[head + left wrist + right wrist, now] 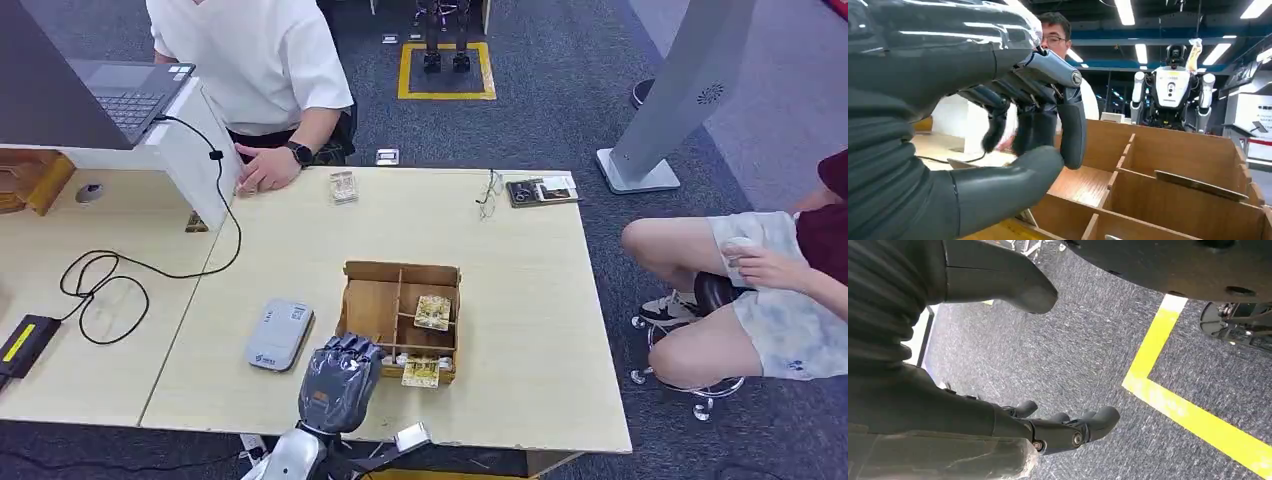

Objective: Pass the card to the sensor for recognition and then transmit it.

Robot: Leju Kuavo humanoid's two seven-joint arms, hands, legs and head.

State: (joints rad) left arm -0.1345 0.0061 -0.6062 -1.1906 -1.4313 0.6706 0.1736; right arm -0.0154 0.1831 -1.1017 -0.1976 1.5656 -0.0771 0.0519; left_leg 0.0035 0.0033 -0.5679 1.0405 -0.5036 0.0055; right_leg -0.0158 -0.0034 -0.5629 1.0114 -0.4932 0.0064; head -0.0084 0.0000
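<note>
Fingers (1073, 125) of the left hand (340, 380) curl downward, against the thumb and holding nothing, at the near left corner of the wooden divided box (372, 300); the right hand (998, 425) hangs over grey carpet with fingers loosely bent and empty. Pale surface (520, 290) carries the box near its front edge, the grey sensor (279, 334) just left of the box, one card (433, 312) in a right-hand compartment and another card (421, 372) at the box's near right corner.
</note>
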